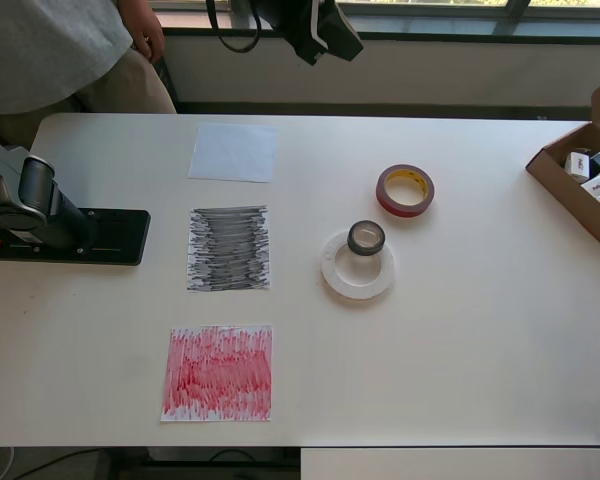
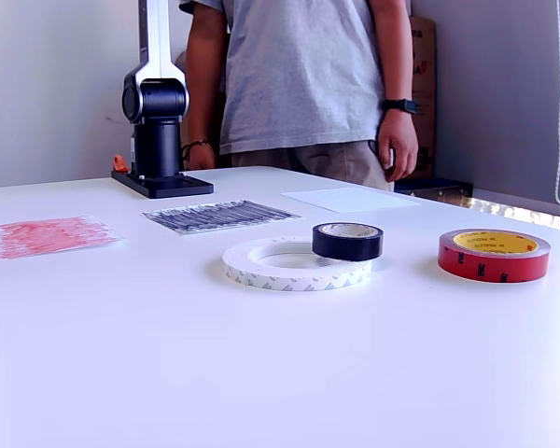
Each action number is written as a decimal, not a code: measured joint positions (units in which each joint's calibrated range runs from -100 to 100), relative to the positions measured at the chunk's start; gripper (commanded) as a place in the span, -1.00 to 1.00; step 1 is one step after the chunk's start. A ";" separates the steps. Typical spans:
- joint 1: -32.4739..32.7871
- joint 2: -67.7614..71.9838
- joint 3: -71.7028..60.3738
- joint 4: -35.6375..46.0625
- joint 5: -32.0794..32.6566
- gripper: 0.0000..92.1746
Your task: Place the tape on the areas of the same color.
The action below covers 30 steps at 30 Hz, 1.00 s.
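Nearest the exterior camera, the white ring (image 2: 295, 263) lies flat mid-frame on the surface (image 2: 261, 373), the black-grey roll (image 2: 347, 241) resting on its rim. The red roll (image 2: 494, 255) sits right of them. All three lie apart from the white sheet (image 1: 234, 152), black-grey sheet (image 1: 229, 248) and red sheet (image 1: 218, 373); the arm's (image 2: 155, 93) fingers are out of frame, state unknown.

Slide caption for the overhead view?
Three tape rolls, red, black, white, unsorted beside white, black, red sheets.

My test bench — a lab: white table (image 1: 460, 380), bolted arm base (image 2: 159, 121), colleague (image 2: 299, 84) standing by, window (image 1: 430, 15) behind.
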 measured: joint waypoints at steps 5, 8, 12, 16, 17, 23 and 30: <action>0.00 7.21 -1.41 8.78 6.91 -0.99; 0.00 11.15 -0.75 12.05 9.80 -0.99; -0.56 16.21 -0.32 13.98 12.33 -0.99; -2.41 20.52 -1.05 13.99 15.11 -0.99; -2.87 21.47 -1.36 13.51 15.97 -0.99; -5.41 24.62 -1.33 9.51 20.15 -0.99; -7.34 28.37 -1.47 9.19 21.75 -0.86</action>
